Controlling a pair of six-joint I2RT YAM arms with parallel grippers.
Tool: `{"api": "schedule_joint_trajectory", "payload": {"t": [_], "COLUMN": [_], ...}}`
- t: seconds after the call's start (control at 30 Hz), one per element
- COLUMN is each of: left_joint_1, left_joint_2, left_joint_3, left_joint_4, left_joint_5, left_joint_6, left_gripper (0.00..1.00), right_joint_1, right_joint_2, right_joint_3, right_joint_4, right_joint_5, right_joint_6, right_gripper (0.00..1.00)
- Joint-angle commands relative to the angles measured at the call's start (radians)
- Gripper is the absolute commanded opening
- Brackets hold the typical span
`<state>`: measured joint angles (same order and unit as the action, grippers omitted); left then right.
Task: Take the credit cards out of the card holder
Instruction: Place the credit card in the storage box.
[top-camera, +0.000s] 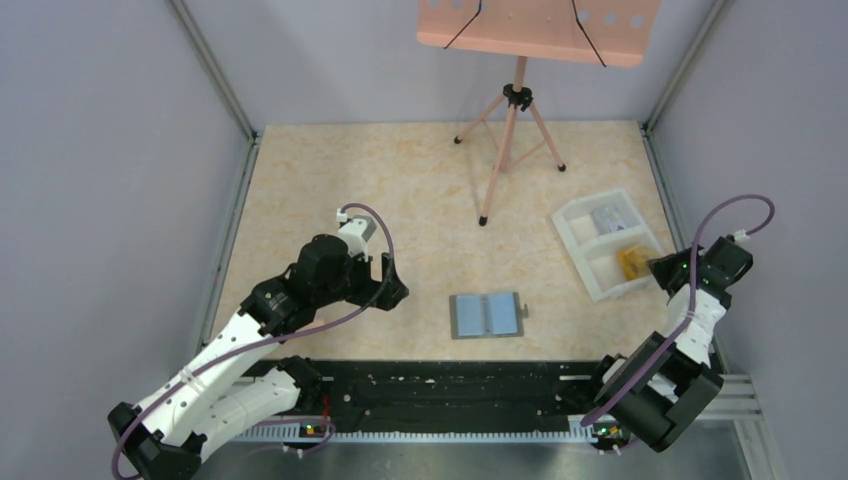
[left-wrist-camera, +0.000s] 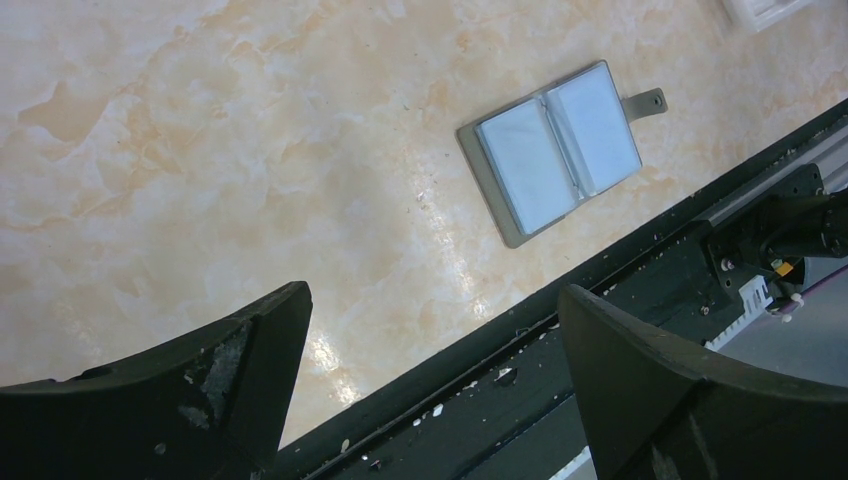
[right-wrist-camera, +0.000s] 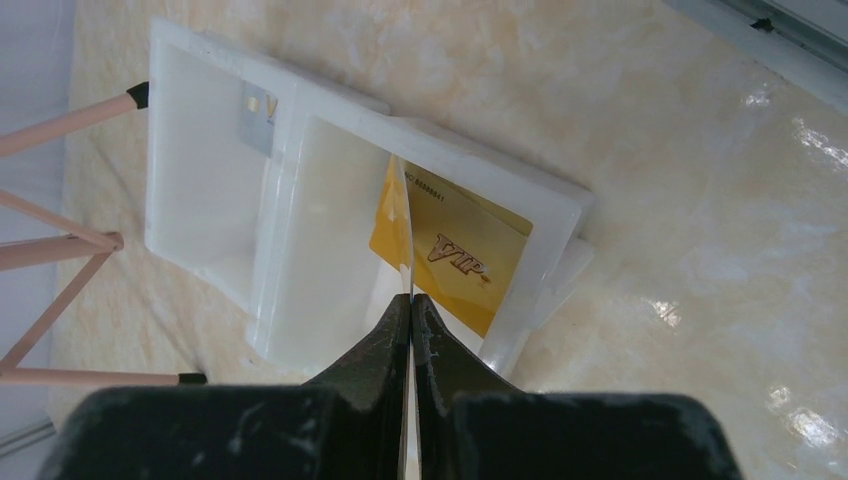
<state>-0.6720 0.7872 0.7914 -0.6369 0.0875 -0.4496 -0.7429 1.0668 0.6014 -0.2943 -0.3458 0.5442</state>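
The right claw (right-wrist-camera: 411, 300) is clamped on a thin card (right-wrist-camera: 408, 215) over the white tray (right-wrist-camera: 290, 150). The left claw (left-wrist-camera: 430, 295), spread wide, hangs near the unfolded card holder (left-wrist-camera: 553, 150).

A pale beige worktop (top-camera: 330, 180) with a marbled pattern fills the floor of a small booth. Plain lilac-grey walls (top-camera: 100, 150) close it in on the left, the far side and the right. Silver metal posts (top-camera: 215, 70) run up the two far corners, and a metal strip (top-camera: 232, 230) lines the worktop's left edge. At the far middle stands a salmon-pink tripod stand (top-camera: 512, 130), its three black-tipped feet on the worktop and its flat perforated desk (top-camera: 540, 25) at the top, crossed by two thin dark lines. A black rail (top-camera: 450, 385) runs along the near edge. The light is soft and even, with glossy patches (right-wrist-camera: 815, 140) on the worktop.
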Motion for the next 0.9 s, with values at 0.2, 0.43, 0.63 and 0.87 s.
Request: {"api": "schedule_joint_trajectory", "payload": {"t": [0.2, 0.43, 0.63, 0.87], "left_joint_1": [0.004, 0.005, 0.003, 0.005], "left_joint_2": [-0.011, -0.014, -0.011, -0.020], "left_joint_3": [0.043, 0.042, 0.043, 0.043], "left_joint_4": [0.016, 0.015, 0.016, 0.011], "left_joint_5": [-0.027, -0.032, -0.028, -0.035], "left_joint_6": [0.005, 0.003, 0.002, 0.000], "left_gripper": [0.99, 0.99, 0.99, 0.99], "right_joint_1": [-0.013, -0.013, -0.013, -0.013], "right_joint_2": [-0.026, -0.039, -0.062, -0.072], "right_joint_3": [-0.034, -0.016, 0.031, 0.089], "right_joint_4": [0.081, 0.050, -0.003, -0.059], "right_joint_5": [0.004, 0.047, 0.091, 0.114], "right_joint_6": [0.012, 0.020, 0.017, 0.001], "right_gripper": [0.00, 0.15, 0.22, 0.24]}}
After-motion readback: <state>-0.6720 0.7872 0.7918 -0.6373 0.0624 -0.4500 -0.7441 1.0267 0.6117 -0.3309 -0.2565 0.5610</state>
